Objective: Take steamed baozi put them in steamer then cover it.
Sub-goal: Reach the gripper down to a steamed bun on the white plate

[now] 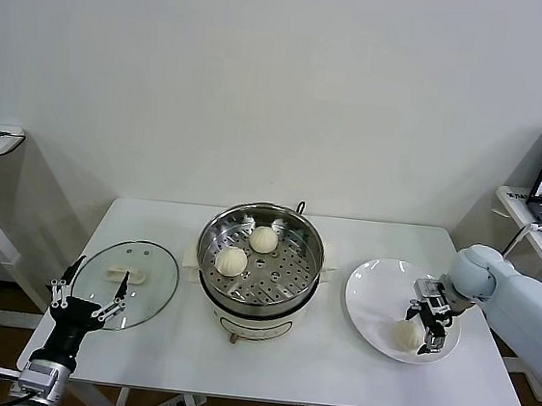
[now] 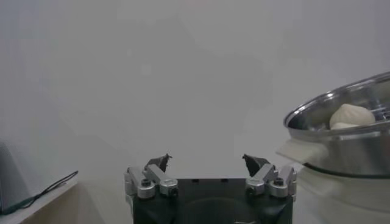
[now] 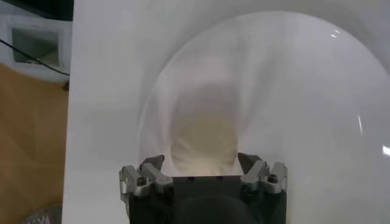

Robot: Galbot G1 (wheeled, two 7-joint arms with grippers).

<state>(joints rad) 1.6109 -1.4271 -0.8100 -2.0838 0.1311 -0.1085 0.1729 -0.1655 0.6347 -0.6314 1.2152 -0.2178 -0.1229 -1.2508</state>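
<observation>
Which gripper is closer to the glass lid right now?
Left. The left gripper hovers at the near edge of the glass lid, fingers spread. The right gripper is across the table, past the steamer, around a bun on the white plate.

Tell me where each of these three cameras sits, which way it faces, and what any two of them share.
Head view: on the robot's head, looking down at the table; left gripper low at the near left, right gripper over the plate.
Left wrist view: on the left arm, facing the wall; open left gripper, steamer beside.
Right wrist view: on the right arm, looking down; fingers flank a baozi.
Shared: head and left wrist show the steamer.
</observation>
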